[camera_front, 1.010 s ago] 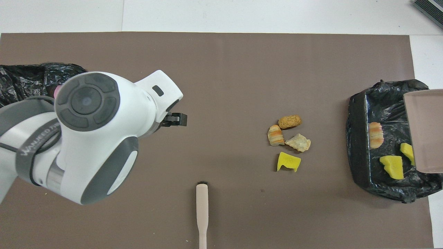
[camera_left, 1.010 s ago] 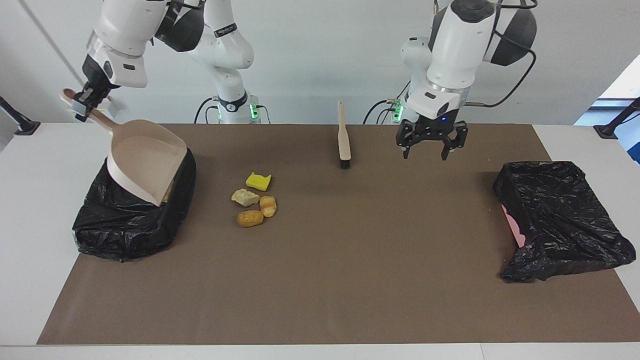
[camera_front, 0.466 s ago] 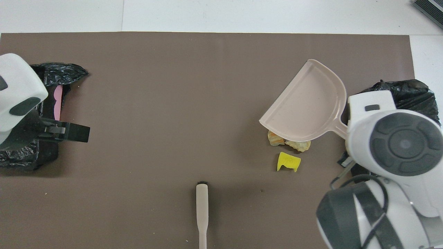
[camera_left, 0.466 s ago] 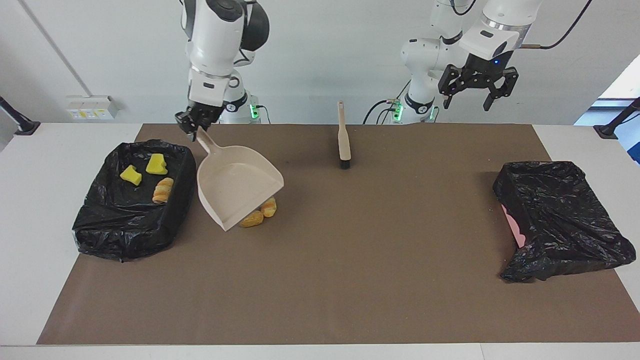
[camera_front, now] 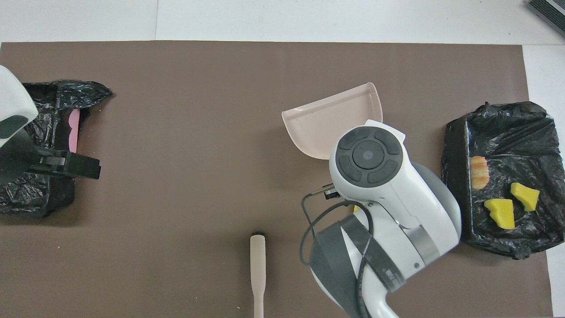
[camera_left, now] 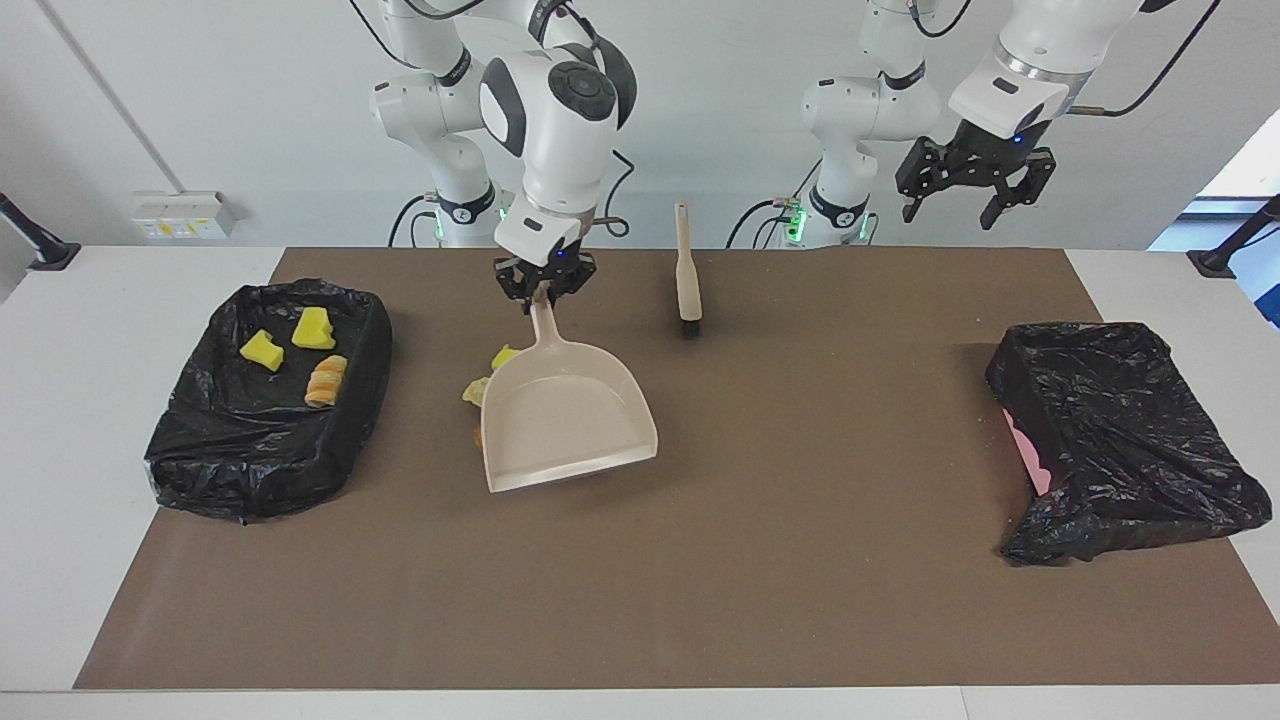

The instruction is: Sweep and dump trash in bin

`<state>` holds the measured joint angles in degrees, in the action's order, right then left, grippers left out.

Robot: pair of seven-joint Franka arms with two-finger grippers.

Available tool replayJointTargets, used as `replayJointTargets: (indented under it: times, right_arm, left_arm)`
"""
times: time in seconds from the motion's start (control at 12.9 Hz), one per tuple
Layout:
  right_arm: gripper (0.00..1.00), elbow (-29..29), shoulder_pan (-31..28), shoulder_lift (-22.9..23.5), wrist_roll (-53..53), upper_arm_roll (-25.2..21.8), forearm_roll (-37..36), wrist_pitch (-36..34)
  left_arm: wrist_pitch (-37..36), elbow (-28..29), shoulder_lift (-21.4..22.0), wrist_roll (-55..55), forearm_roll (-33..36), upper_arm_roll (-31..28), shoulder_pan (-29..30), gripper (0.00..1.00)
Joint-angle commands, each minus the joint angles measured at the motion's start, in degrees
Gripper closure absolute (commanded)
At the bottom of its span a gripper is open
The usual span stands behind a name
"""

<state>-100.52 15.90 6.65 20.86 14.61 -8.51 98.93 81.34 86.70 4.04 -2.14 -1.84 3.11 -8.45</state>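
Right now the whole thing turns on how the dustpan (camera_left: 565, 420) sits against the loose trash (camera_left: 490, 375). The right gripper (camera_left: 545, 285) has its fingers pinched tight on the top of the dustpan's handle, above the middle of the brown mat (camera_left: 700, 580). The handle runs down and away from the robots, so the pan's long axis points away from them and its open mouth faces away too. The loose pieces, a yellow chunk and a pale lump peeping out, lie just beside the pan's wall on the side toward the right arm's end of the table. I cannot tell whether the pan touches them or hangs just above the mat. They sit at the pan's flank, not at its mouth, so to my eye the pan has to turn or shift before anything can be pushed into it.

Three more pieces, two yellow and one striped roll, already lie in the black-lined bin (camera_left: 190, 450) at the right arm's end.

The brush (camera_left: 686, 275) lies alone on the mat, close to the robots, handle pointing toward them. The left gripper (camera_left: 972, 195) hangs high with jaws wide and empty, over the second bin (camera_left: 1120, 440) at its own end; I judge it the arm to take the brush.
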Motion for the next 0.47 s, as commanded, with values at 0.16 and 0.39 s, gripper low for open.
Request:
replayJointTargets:
  times: [0.16, 0.39]
  right_arm:
    - [1.00, 15.15, 5.61, 14.06, 18.74, -0.28, 4.55, 2.13]
    - [1.00, 23.33, 11.24, 23.55, 26.05, -0.63, 4.03, 5.56]
  left_arm:
    - [-2.68, -2.86, -0.53, 5.13, -0.45, 0.23, 2.92, 0.00]
    - [-2.76, -2.86, -0.44, 5.83, -0.19, 0.32, 2.92, 0.00]
